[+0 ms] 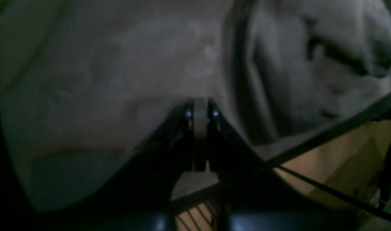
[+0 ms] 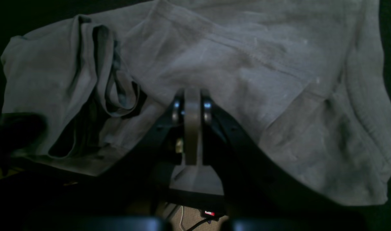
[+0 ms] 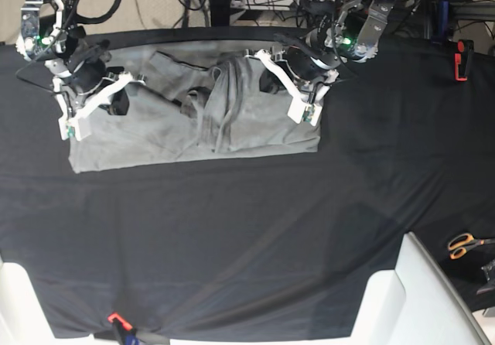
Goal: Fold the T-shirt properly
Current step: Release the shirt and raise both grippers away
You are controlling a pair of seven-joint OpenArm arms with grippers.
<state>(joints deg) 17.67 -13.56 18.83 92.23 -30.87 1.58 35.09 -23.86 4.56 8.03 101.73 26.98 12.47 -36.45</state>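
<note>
The T-shirt (image 3: 193,124) lies at the far side of the black table cloth (image 3: 232,237), spread wide left to right, with a bunched ridge of folds just right of its middle and flatter panels on either side. My right gripper (image 2: 192,96) sits at the shirt's left end in the base view, jaws drawn tight together with no cloth pinched between them; my left gripper (image 1: 200,106) is at the right end, jaws likewise closed and empty. Judgement on handling: light, limp cotton, no stiffness at all, so it will sag and trail from any single pinch and drag against the cloth beneath instead of sliding cleanly. Not fragile, not slippery. Best holds are hems and seams near corners, one per gripper, kept taut between them so the panel lifts flat. The base view alone shows the whole outline, the straight near hem, and scissors (image 3: 462,244) well apart at the right edge. The right wrist view shows the crumpled, doubled-over folds (image 2: 108,83) and a stitched seam up close. The left wrist view is dim and blurred, yet shows the table's edge and the floor beyond.
</note>
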